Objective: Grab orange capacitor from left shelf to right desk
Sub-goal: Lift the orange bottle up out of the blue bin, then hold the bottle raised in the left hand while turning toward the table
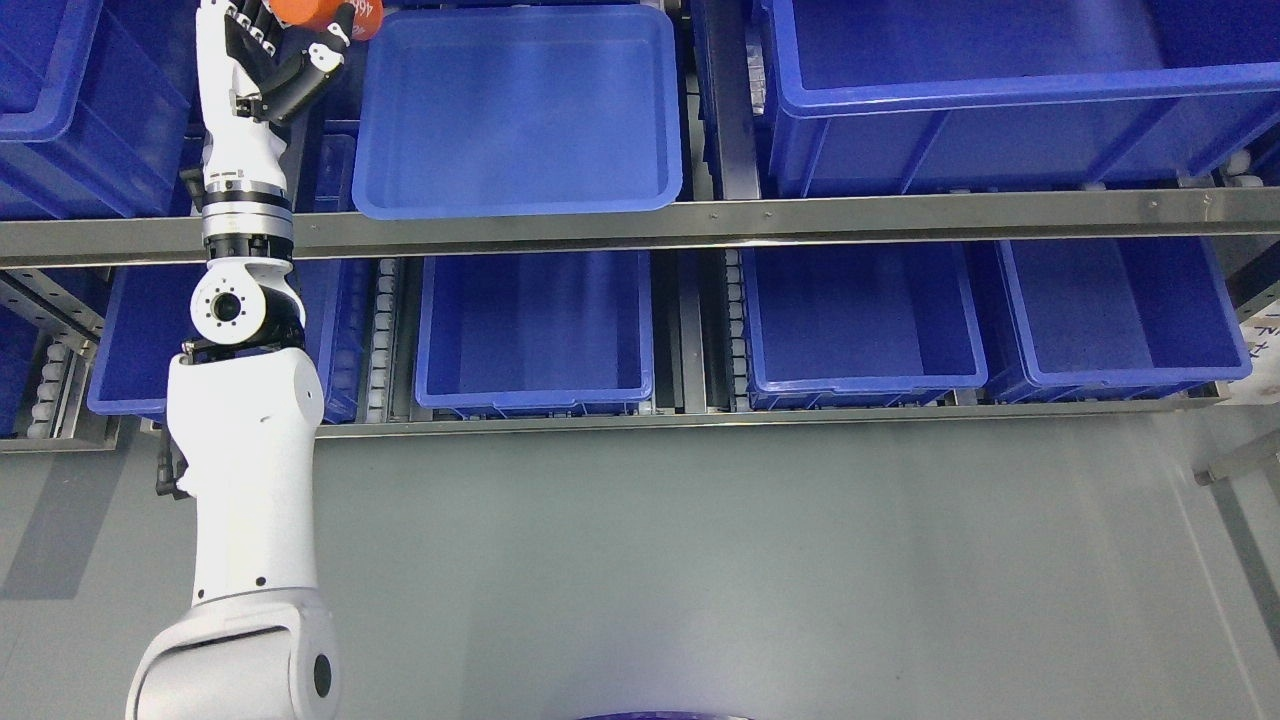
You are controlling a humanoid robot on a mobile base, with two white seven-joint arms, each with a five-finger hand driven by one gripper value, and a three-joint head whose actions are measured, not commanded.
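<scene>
holding orange capacitor (330, 14) at top left edge of view, above the upper shelf rail (700, 222), left of a shallow blue plastic bin (520, 190). left hand (265, 55) fingers (300, 75) curled round its body. looks rigid, smooth, cylindrical, likely light but slippery; best gripped mid-barrel. right hand out of view.

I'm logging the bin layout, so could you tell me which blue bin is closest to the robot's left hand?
The shallow blue tray on the upper shelf, directly right of the left hand gripping the orange capacitor.
</scene>
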